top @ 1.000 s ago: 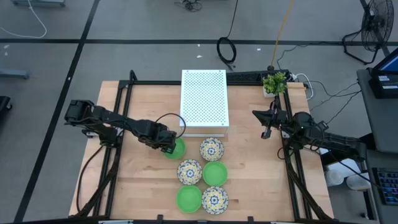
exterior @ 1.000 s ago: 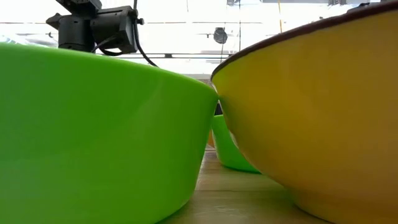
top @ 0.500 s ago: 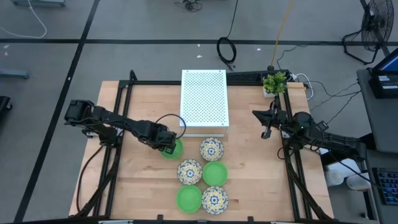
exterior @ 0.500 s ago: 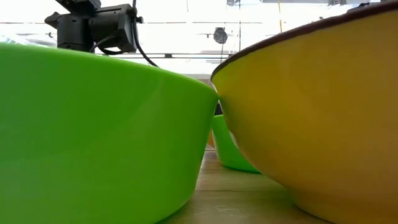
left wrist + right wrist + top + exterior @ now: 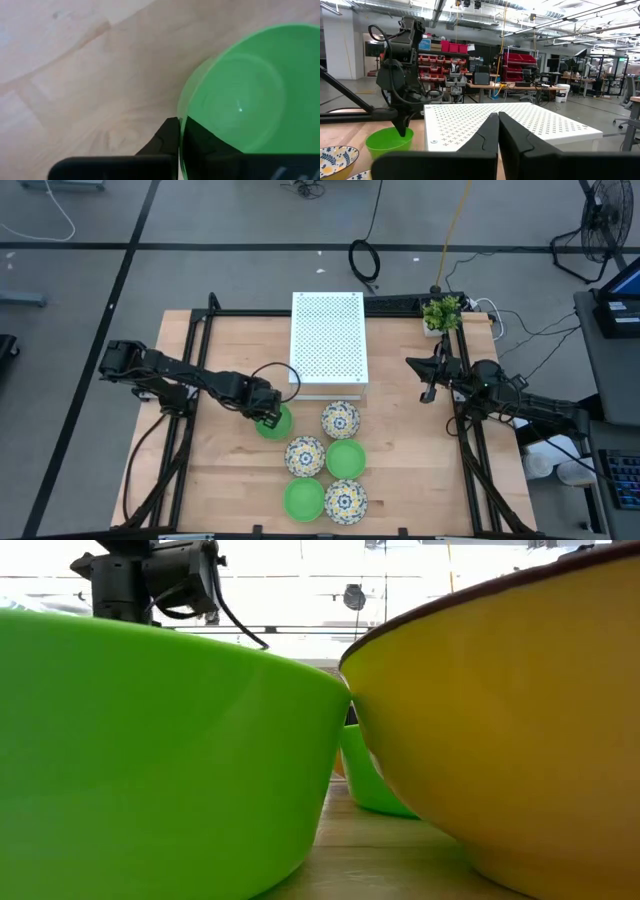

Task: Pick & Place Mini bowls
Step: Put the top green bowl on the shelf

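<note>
Left gripper [image 5: 268,418] pinching rim of green bowl [image 5: 276,421], one finger [image 5: 167,142] outside the wall, one inside, right gripper [image 5: 428,393] pressed together, idle near plant [image 5: 441,313]

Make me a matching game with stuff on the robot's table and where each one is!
Things:
1. white perforated box
2. potted plant
3. left gripper
4. right gripper

Places or states:
A. far right corner of the table
B. shut on the rim of a green bowl
C. shut on nothing, above the table's right side
D. middle of the table's far part

Pairs: 1-D, 2-A, 3-B, 4-C
</note>
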`<state>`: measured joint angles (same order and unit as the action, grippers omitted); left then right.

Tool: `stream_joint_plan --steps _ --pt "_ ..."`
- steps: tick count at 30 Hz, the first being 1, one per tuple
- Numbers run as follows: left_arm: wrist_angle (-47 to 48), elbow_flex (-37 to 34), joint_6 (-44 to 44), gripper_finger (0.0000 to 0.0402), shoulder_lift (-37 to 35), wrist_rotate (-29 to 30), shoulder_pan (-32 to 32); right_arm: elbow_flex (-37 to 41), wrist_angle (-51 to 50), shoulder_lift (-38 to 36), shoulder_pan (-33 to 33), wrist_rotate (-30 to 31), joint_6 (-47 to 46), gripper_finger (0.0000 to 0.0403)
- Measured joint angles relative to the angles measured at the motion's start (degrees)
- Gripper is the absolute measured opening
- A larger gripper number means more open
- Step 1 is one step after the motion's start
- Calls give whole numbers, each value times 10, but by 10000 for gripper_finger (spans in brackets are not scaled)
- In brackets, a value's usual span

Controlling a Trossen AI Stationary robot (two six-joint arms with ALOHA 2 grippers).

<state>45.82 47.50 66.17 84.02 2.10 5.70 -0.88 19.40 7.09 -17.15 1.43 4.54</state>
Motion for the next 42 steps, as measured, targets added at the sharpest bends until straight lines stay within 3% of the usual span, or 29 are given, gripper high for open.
stream_joint_plan --steps 11,15,19,25,32,37,42 --pt "74 76 0 8 -76 10 12 0 -2 0 0 0 0 0" --pt "109 127 -12 19 -89 10 12 0 -2 0 0 0 0 0" --pt "138 185 -46 7 -90 15 10 0 -4 0 0 0 0 0" --pt "142 273 -80 25 -91 61 -7 0 -4 0 0 0 0 0" --pt "141 350 -127 6 -91 80 -68 0 -4 0 0 0 0 0" --pt "139 393 -167 22 -91 80 -135 0 -4 0 0 0 0 0" --pt "97 410 -211 7 -91 45 -210 0 -4 0 0 0 0 0"
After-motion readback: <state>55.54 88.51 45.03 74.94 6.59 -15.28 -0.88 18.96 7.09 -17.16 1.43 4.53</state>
